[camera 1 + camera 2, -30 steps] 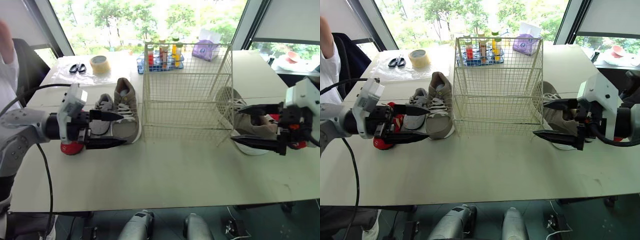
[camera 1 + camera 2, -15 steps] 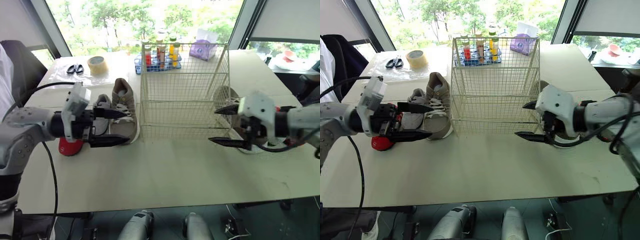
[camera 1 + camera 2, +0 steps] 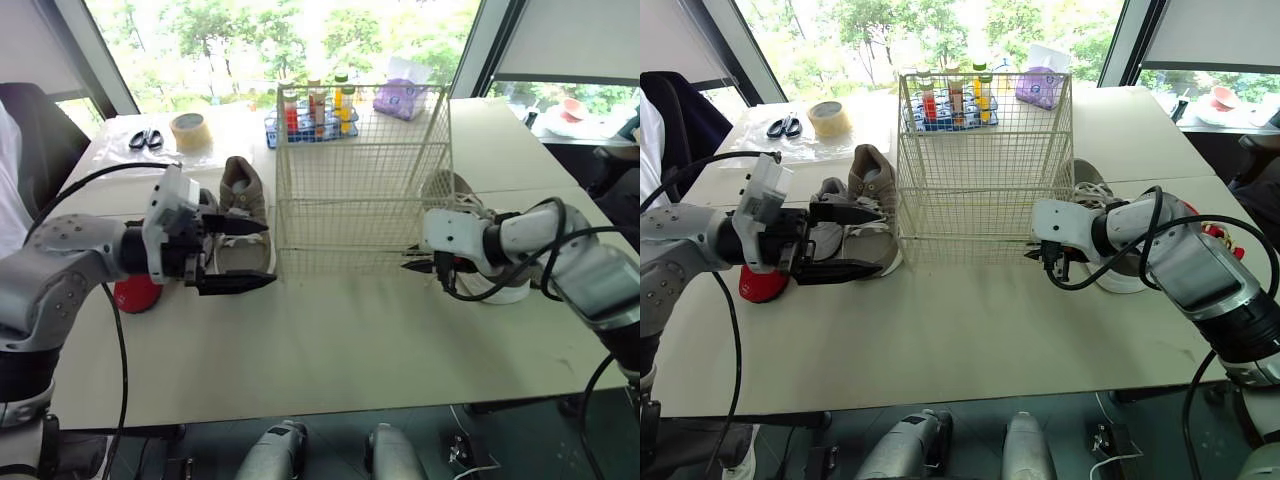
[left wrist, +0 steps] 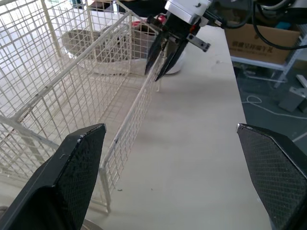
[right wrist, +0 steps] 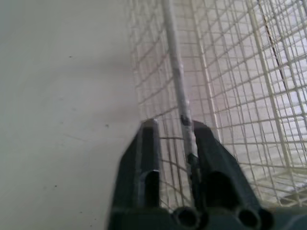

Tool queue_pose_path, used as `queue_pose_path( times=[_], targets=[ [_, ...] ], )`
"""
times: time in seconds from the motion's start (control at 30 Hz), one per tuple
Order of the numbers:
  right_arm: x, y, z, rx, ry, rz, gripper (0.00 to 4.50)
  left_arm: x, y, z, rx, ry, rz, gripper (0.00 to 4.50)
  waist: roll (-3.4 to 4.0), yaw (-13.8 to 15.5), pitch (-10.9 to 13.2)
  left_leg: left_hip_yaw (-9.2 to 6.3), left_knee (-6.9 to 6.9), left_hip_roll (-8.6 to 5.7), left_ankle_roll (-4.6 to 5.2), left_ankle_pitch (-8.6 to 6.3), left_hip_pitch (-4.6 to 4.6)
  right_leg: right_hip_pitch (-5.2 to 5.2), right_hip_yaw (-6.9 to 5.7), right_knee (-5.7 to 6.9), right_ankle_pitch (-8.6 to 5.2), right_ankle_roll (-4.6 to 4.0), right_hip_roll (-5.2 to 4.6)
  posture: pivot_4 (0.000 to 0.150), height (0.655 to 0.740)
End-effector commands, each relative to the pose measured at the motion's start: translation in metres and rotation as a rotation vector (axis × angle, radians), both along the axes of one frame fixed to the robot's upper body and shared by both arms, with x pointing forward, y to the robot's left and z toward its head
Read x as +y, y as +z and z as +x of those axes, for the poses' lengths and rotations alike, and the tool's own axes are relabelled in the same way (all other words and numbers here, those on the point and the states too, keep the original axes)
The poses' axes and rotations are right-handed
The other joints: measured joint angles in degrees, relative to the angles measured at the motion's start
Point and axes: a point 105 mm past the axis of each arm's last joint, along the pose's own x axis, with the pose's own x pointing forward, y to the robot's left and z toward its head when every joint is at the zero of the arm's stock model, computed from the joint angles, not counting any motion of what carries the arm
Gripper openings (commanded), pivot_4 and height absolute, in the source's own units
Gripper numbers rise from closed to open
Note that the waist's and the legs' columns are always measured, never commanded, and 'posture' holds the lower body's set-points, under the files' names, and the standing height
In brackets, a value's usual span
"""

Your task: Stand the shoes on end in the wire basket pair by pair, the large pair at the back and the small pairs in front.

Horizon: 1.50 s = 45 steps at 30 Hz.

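- Wire basket (image 3: 360, 200) stands empty mid-tabletop (image 3: 330, 350).
- Grey shoes (image 3: 240, 210) lie just left of it, not yet loaded.
- Right gripper (image 3: 408, 262): fingers closing around its near right corner wire; we judge this will steady it.
- Left gripper (image 3: 268, 256): fingers wide apart by the shoes, ready to grasp.

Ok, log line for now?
left claw open by tan lace-up shoes | right claw closing on front corner of white wire basket | no shoes inside
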Motion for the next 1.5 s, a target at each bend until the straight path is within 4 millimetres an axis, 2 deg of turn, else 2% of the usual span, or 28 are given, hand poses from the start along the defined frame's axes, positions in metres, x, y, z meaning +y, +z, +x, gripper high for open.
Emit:
queue_pose_path(
  times=[0.03,0.13,0.4,0.57,1.03,1.13,1.2,1.33,1.37,1.43,1.5],
  targets=[
    [0.002,0.016,0.005,-0.076,0.06,-0.044,0.03,-0.004,0.007,-0.002,-0.047,-0.002,0.009,4.5,0.0,0.01,0.0,-0.02,0.0,0.01,-0.01,0.01,0.0,0.0,-0.01,0.01,0.0,0.0,0.02,0.15,0.74],
    [-0.001,0.022,0.015,-0.127,0.102,-0.1,0.03,-0.005,0.009,-0.001,-0.056,0.002,0.01,4.5,0.0,-0.06,0.0,0.0,0.01,0.0,-0.03,0.02,0.0,-0.01,0.01,0.02,0.0,0.0,0.02,0.15,0.74],
    [-0.002,0.023,0.022,-0.091,0.158,-0.102,0.03,-0.006,0.01,0.001,-0.066,0.007,0.009,4.5,0.0,-0.04,0.0,-0.01,0.0,0.0,-0.05,0.03,0.0,-0.04,0.01,0.06,0.0,0.0,0.03,0.15,0.74],
    [-0.002,0.021,0.015,-0.012,0.161,-0.05,0.03,-0.005,0.01,0.003,-0.076,0.013,0.017,4.5,0.0,0.0,0.0,-0.01,-0.01,-0.01,-0.05,0.03,0.0,-0.05,0.01,0.08,0.0,0.0,0.03,0.15,0.74],
    [0.005,0.022,0.011,0.019,0.129,0.035,0.03,-0.008,0.008,0.006,-0.086,0.012,0.008,4.5,0.0,-0.09,0.0,-0.02,0.02,0.0,-0.07,0.04,0.0,-0.06,0.02,0.12,0.0,0.0,0.03,0.15,0.74],
    [0.006,0.029,0.007,0.008,0.117,0.057,1.0,-0.008,0.008,0.006,-0.085,0.009,0.005,4.5,0.0,-0.03,0.0,-0.02,0.02,0.0,-0.07,0.04,0.0,-0.06,0.02,0.12,0.0,0.0,0.03,0.15,0.74],
    [0.007,0.042,0.005,-0.041,0.112,0.081,2.1,-0.008,0.008,0.005,-0.084,0.007,0.002,4.5,0.0,0.01,0.0,-0.02,0.03,-0.01,-0.07,0.04,0.0,-0.05,0.02,0.13,0.0,0.0,0.03,0.15,0.74],
    [0.007,0.089,-0.008,-0.148,0.073,0.225,4.13,-0.008,0.008,0.005,-0.081,0.005,-0.002,4.5,0.0,0.11,0.0,-0.02,0.04,-0.01,-0.07,0.04,0.0,-0.05,0.02,0.14,0.0,0.0,0.02,0.15,0.74],
    [0.001,0.102,-0.012,-0.177,0.037,0.275,4.47,-0.008,0.008,0.005,-0.081,0.004,-0.004,4.5,0.0,0.14,0.0,-0.02,0.04,-0.01,-0.07,0.04,0.0,-0.05,0.02,0.14,0.0,0.0,0.02,0.15,0.74],
    [-0.015,0.119,-0.019,-0.223,-0.05,0.348,4.47,-0.008,0.008,0.004,-0.081,0.002,-0.006,4.5,0.0,0.45,0.0,-0.03,0.04,-0.01,-0.07,0.04,0.0,-0.04,0.01,0.13,0.0,0.0,0.01,0.15,0.74],
    [-0.037,0.126,-0.026,-0.247,-0.186,0.416,4.47,-0.008,0.008,0.004,-0.08,-0.002,-0.011,4.5,-0.04,0.68,-0.03,-0.05,0.05,-0.04,-0.06,0.04,0.0,-0.01,0.0,0.12,0.0,0.0,-0.01,0.15,0.74]
  ],
)
